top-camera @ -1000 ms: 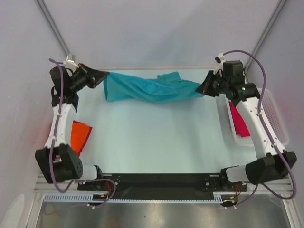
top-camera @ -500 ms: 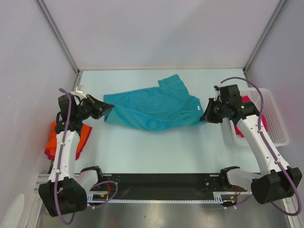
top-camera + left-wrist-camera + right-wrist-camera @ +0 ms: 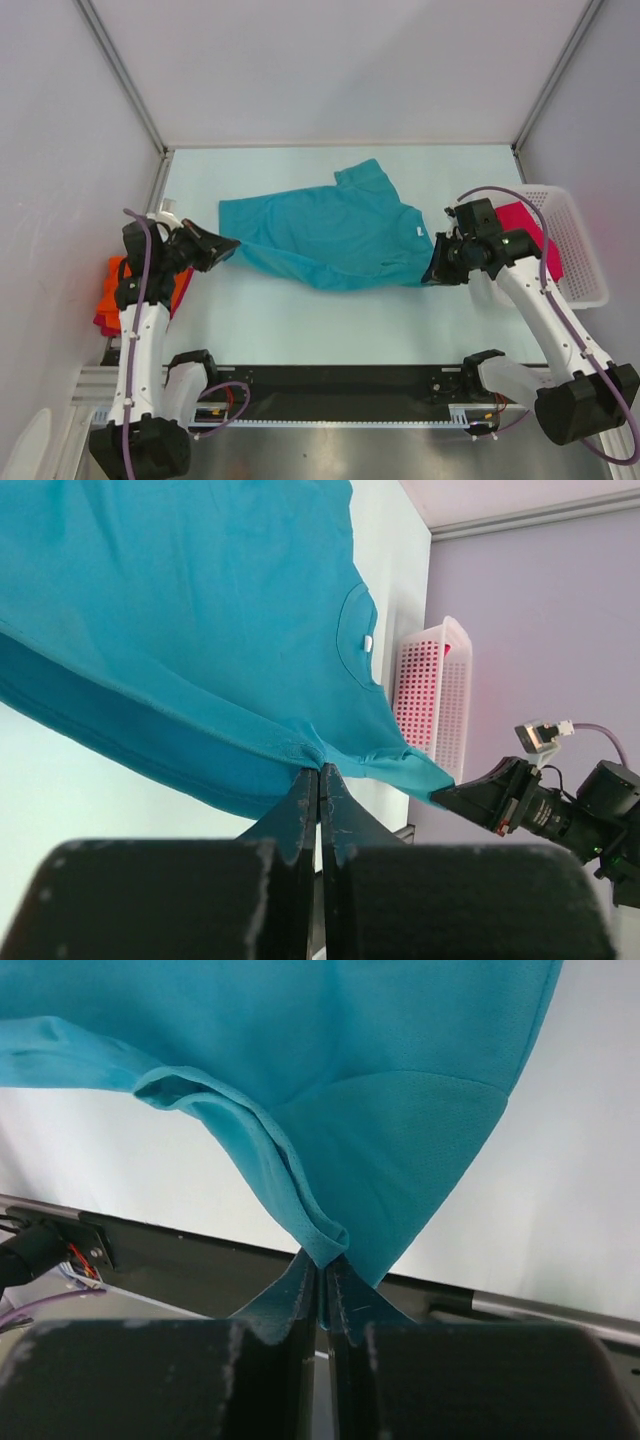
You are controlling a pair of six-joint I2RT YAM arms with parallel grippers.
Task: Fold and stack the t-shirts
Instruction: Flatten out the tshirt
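Note:
A teal t-shirt (image 3: 320,235) lies spread across the middle of the table, its white neck label (image 3: 417,230) near the right end. My left gripper (image 3: 232,243) is shut on the shirt's left edge, and the left wrist view shows the hem (image 3: 200,610) pinched at the fingertips (image 3: 320,770). My right gripper (image 3: 430,275) holds the shirt's right near corner. In the right wrist view a fold of teal cloth (image 3: 350,1060) sits between the nearly closed jaws (image 3: 325,1260). Orange (image 3: 112,288) and dark red (image 3: 100,322) shirts lie at the table's left edge.
A white lattice basket (image 3: 580,260) stands at the right edge with a magenta-pink shirt (image 3: 525,225) in it, just behind my right arm. The basket (image 3: 430,700) also shows in the left wrist view. A black rail (image 3: 330,380) runs along the near edge.
Both arms came from the far end toward the near side, bringing the teal shirt down from a stretched bunch to lie flatter. The right jaws have eased slightly.

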